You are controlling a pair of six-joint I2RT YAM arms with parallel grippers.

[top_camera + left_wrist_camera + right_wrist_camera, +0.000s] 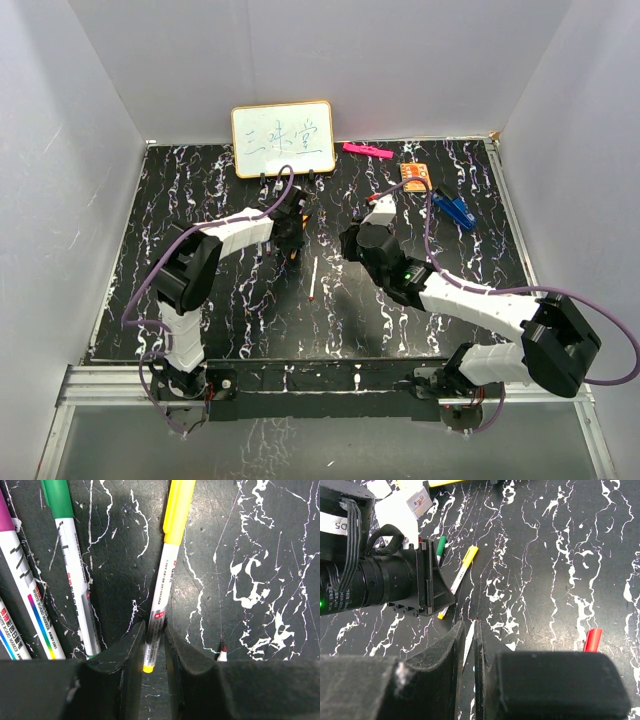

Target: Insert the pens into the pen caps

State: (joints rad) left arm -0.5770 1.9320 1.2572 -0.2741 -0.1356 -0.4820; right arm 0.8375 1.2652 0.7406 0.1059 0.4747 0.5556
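Observation:
My left gripper [155, 630] reaches down to the table with its jaws slightly open, one on each side of the tail of a white pen [161, 590]. That pen wears a yellow cap [176, 510] and lies flat. Beside it lie a green-capped pen [75, 580] and a purple-capped pen [20, 580]. An uncapped red-tipped pen [315, 278] lies alone just right of them. My right gripper [474, 625] hovers above it, shut and empty, and the pen shows only as a white sliver through the slit. A loose red cap [592, 640] lies on the table to the right.
A small whiteboard [283, 139] stands at the back edge. A pink bar [367, 151], an orange card [416, 175] and a blue clip [457, 210] lie at the back right. White walls close in the black marbled table [200, 330] on three sides.

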